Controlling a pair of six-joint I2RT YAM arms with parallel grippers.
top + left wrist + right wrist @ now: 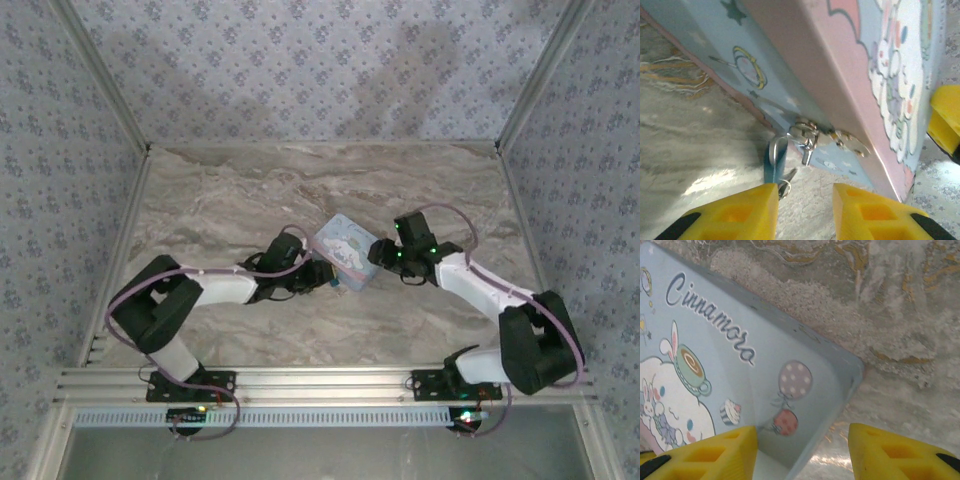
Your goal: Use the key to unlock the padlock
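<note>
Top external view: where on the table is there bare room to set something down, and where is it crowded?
Free: the strip between the tin and the back wall; the near strip between tin and front rail. Crowded: around the tin, where left gripper and right gripper flank it.

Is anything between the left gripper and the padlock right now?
Nothing visible does. The padlock hangs from the hasp just beyond the open left gripper, with a clear gap to it. It lines up with one finger rather than the middle of the opening.
</note>
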